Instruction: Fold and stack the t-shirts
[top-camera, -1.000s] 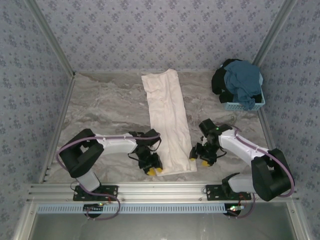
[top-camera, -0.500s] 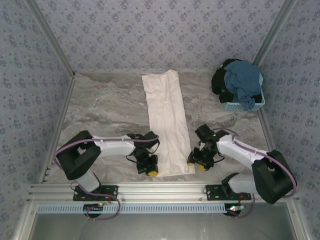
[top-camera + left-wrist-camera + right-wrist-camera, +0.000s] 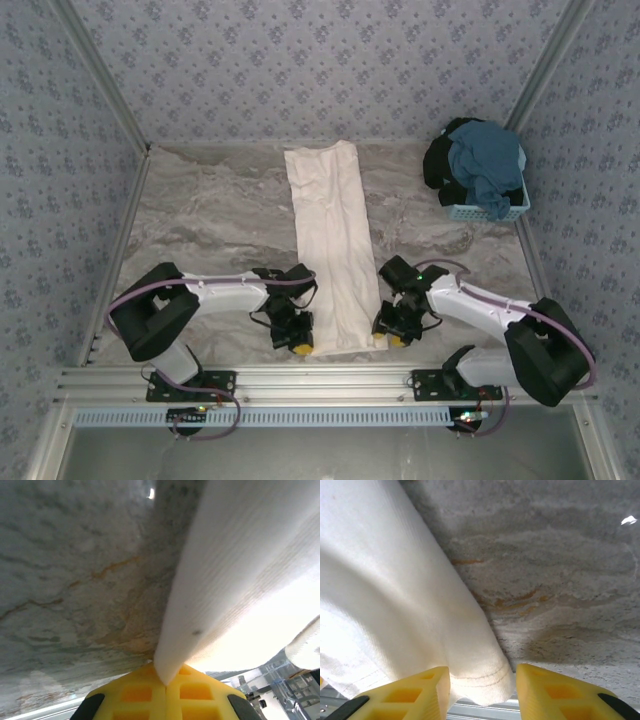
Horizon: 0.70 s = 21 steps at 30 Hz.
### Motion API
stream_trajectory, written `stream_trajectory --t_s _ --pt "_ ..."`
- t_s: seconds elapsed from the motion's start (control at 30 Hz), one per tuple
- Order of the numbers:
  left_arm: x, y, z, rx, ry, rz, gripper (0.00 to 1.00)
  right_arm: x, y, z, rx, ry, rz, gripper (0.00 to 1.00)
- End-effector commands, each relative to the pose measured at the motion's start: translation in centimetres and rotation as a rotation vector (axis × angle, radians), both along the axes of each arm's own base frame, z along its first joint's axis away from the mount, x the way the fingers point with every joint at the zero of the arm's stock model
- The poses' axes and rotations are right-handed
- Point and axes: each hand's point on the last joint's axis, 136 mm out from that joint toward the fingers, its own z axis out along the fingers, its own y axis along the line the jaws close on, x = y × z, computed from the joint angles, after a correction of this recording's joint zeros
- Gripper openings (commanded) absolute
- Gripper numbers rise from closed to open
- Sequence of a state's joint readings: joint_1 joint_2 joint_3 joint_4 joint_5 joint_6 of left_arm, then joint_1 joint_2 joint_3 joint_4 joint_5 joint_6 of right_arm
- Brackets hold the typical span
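Note:
A cream-white t-shirt, folded into a long strip, lies down the middle of the table. My left gripper is at its near left corner. In the left wrist view the left gripper is shut, with the edge of the white t-shirt pinched between its yellow pads. My right gripper is at the near right corner. In the right wrist view the right gripper stands open with the hemmed corner of the white t-shirt between its fingers. A teal-blue t-shirt and a black t-shirt are heaped at the back right.
The small light-blue basket sits under the heaped shirts by the right wall. The marbled table is bounded by patterned walls on three sides, and a metal rail runs along its near edge.
My left gripper has shut on the shirt's near left corner. My right gripper has slid left onto the near right corner, with its fingers drawing closer together.

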<state>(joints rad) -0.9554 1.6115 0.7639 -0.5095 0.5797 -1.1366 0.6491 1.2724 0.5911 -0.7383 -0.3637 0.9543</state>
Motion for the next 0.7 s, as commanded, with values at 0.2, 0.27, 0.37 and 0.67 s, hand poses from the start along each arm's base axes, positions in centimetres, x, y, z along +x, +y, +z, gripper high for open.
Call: stream_trajectory --t_s 0.2,0.27,0.37,0.67 --pt "-0.5 2.1 -0.9 0.089 0.021 -0.014 0.0 -0.9 1.3 -1.3 -0.05 0.059 -0.012 0.39" --pt "-0.4 2.1 -0.9 0.088 0.017 -0.013 0.0 -0.8 1.4 -1.6 -0.057 0.056 -0.015 0.33" --pt "-0.3 2.1 -0.8 0.088 0.007 -0.014 0.0 -0.4 1.4 -1.7 -0.071 0.043 -0.025 0.15" --pt "2.2 1.4 2.9 0.011 -0.146 0.029 0.0 0.7 0.9 1.9 -0.076 -0.034 -0.036 0.0"
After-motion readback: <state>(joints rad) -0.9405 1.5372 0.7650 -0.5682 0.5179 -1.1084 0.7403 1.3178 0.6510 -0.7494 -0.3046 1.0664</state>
